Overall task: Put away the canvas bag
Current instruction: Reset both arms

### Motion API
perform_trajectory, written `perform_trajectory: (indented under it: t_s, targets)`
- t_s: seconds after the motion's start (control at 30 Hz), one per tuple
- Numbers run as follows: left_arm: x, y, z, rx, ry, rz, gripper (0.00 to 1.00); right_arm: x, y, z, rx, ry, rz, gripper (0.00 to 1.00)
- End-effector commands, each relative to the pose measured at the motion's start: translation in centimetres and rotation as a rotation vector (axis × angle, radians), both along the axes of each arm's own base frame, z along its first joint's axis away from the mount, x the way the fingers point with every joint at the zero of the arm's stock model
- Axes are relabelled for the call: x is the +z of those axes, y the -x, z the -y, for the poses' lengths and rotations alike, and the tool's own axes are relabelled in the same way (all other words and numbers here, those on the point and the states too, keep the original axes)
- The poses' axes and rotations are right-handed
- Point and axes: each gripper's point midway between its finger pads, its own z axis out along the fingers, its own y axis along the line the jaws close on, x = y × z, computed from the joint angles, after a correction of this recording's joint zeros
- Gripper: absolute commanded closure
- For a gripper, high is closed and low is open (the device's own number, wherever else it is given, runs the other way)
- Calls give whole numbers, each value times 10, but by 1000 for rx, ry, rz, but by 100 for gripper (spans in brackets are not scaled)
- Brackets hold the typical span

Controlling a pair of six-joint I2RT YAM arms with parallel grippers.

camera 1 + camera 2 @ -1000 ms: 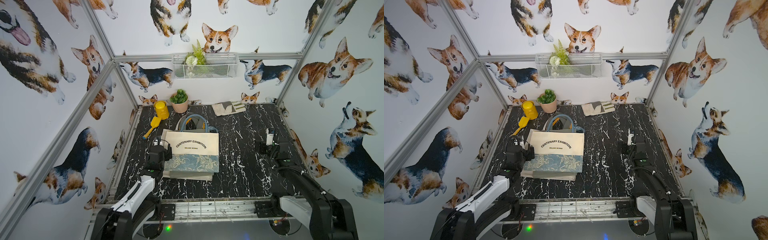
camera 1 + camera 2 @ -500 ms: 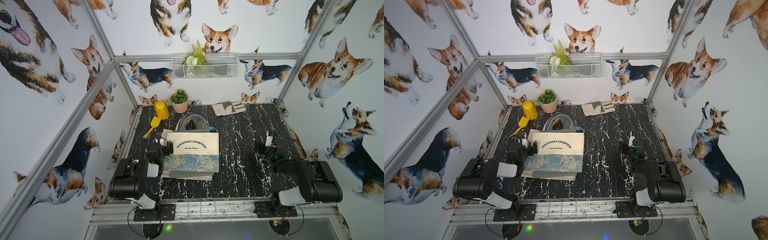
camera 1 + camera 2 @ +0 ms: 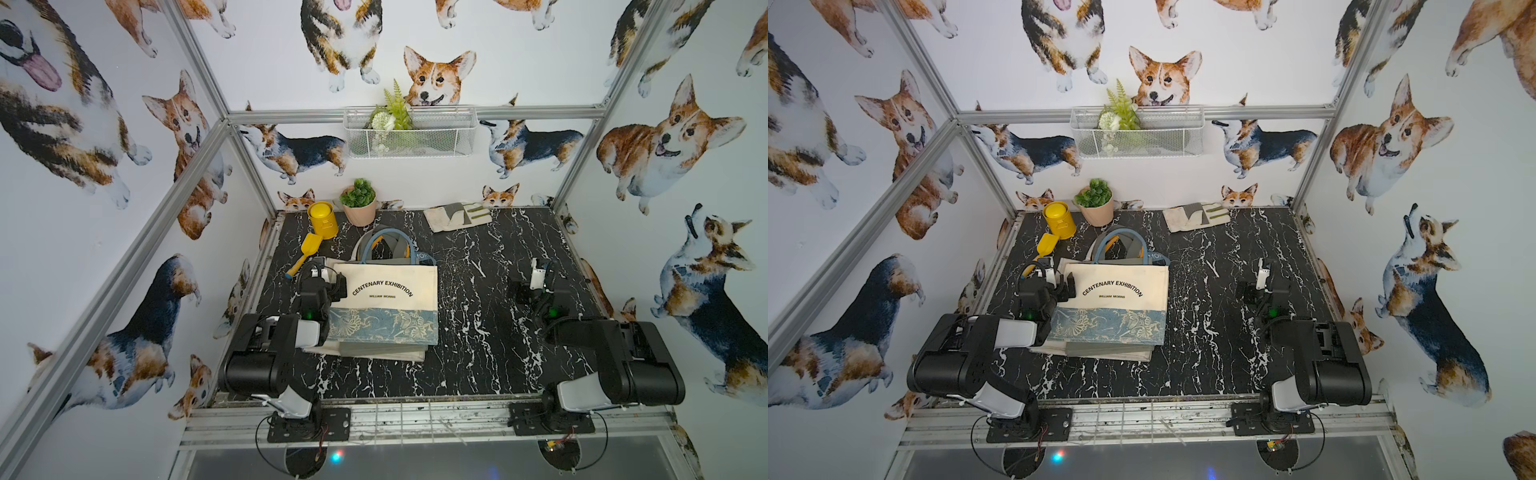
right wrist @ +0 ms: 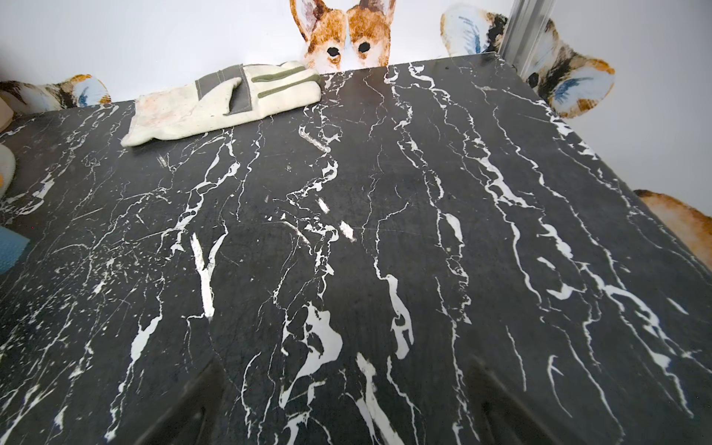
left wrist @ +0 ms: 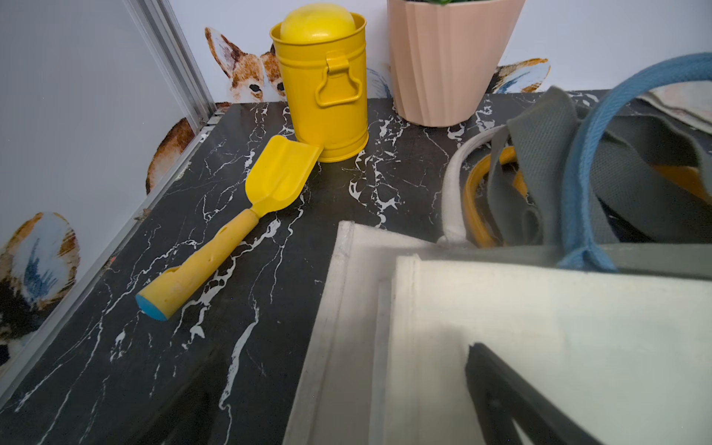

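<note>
The canvas bag [image 3: 386,299] [image 3: 1117,299] is cream with "CENTENARY EXHIBITION" printed on it and a blue floral band. It lies flat on top of a small pile of folded bags left of the table's middle, its blue handle [image 3: 386,245] pointing to the back. My left gripper [image 3: 322,276] [image 3: 1054,282] is open at the pile's left edge. In the left wrist view one finger [image 5: 501,397] hangs over the cream cloth [image 5: 539,327] and holds nothing. My right gripper [image 3: 540,270] [image 4: 346,404] is open over bare marble on the right, far from the bag.
At the back left, a yellow can [image 3: 322,218] and a yellow scoop [image 3: 305,253] stand beside a potted plant [image 3: 358,201]. A work glove [image 3: 457,216] lies at the back. A wire basket [image 3: 409,133] with greenery hangs on the back wall.
Both arms have folded their elbows up and back toward the bases while the grippers stayed nearly in place. The left jaws have opened a little wider.
</note>
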Motion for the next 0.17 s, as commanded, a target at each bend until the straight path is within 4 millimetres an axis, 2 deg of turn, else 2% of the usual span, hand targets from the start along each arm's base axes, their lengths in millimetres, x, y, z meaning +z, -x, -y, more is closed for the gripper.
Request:
perform_trajectory:
  t_s: [0.0, 0.13]
  targets:
    - [3, -3, 1, -13, -6, 6, 0, 9, -5, -2, 16, 10, 36, 0]
    - [6, 1, 1, -14, -7, 27, 0, 9, -5, -1, 12, 9, 40, 0]
